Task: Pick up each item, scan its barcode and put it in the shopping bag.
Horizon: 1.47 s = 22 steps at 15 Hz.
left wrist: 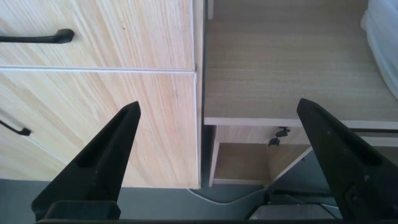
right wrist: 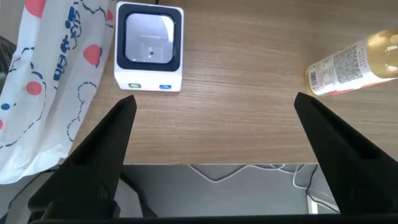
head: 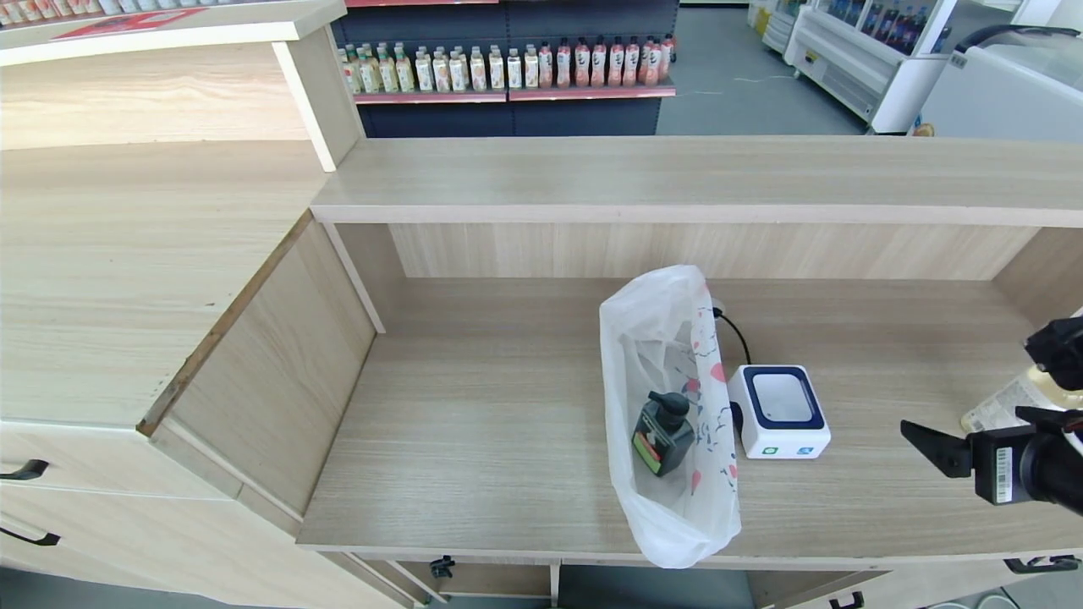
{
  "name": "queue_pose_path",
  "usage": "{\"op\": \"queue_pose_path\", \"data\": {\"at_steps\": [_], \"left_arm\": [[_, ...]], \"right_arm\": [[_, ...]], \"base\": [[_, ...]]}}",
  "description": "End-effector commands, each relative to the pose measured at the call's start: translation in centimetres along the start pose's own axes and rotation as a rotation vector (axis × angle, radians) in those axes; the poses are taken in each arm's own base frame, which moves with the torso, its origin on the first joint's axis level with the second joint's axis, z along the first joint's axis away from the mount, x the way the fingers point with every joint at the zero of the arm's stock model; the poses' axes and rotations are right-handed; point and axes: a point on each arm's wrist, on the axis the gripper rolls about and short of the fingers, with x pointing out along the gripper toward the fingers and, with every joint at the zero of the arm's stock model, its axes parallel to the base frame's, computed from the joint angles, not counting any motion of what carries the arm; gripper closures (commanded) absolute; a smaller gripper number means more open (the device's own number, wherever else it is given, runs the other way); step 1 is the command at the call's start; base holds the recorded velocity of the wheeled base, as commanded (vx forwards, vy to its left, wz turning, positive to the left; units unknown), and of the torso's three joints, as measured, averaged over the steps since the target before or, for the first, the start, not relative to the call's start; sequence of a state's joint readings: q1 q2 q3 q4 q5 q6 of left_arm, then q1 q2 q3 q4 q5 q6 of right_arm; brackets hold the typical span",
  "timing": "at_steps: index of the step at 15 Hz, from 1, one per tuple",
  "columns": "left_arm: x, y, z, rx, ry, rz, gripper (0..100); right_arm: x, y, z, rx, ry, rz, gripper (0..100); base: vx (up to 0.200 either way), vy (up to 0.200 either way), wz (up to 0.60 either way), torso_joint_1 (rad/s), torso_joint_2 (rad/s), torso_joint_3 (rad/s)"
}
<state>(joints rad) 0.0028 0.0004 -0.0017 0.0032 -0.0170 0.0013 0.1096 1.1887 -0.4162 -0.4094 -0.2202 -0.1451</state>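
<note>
A: Jaws?
B: Both spread, empty: left gripper (left wrist: 219, 107) low, before the light wood bench (left wrist: 280, 74) front; right gripper (right wrist: 214, 106) over its front edge.
A: Items?
B: Upright in the white printed plastic shopping bag (head: 622, 338), a dark green pump bottle (head: 664, 431). The white blue-framed box scanner (head: 778, 410) sits just beside the bag; the pale yellow labelled bottle (right wrist: 354, 62) stands beyond the right gripper.

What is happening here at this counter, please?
A robot is working at a checkout counter. One item, a dark pump bottle, is already inside the shopping bag, next to the scanner. A pale bottle stands upright on the counter, not yet picked up; the right gripper hangs open and empty near it. The left gripper is open too, low beside the drawers.
</note>
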Motion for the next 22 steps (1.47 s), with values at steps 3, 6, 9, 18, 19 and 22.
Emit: {"op": "queue_pose_path", "data": {"at_steps": [3,6,9,18,19,22], "left_arm": [[0.0,0.0,0.0,0.005,0.000,0.002,0],[0.0,0.0,0.0,0.006,0.000,0.002,0],[0.0,0.0,0.0,0.006,0.000,0.004,0],[0.0,0.0,0.0,0.005,0.000,0.005,0],[0.0,0.0,0.0,0.005,0.000,0.005,0],[0.0,0.0,0.0,0.006,0.001,0.005,0]], "right_arm": [[-0.9,-0.6,0.5,0.019,-0.044,-0.025,0],[-1.0,-0.6,0.3,0.018,-0.040,-0.023,0],[-0.9,-0.6,0.3,0.018,-0.036,-0.021,0],[-0.9,-0.5,-0.3,0.012,0.003,-0.017,0],[-1.1,-0.5,-0.7,0.009,0.024,-0.015,0],[-2.0,-0.5,-1.9,-0.002,0.071,-0.005,0]], "base": [[0.000,-0.133,0.00,0.002,0.00,0.002],[0.000,-0.200,0.00,0.001,0.00,-0.001],[0.000,-0.200,0.00,0.017,0.00,-0.001],[0.000,-0.200,0.00,0.001,0.00,0.002],[0.000,-0.200,0.00,0.002,0.01,0.007],[0.000,-0.200,0.00,0.005,0.00,-0.002]]}}
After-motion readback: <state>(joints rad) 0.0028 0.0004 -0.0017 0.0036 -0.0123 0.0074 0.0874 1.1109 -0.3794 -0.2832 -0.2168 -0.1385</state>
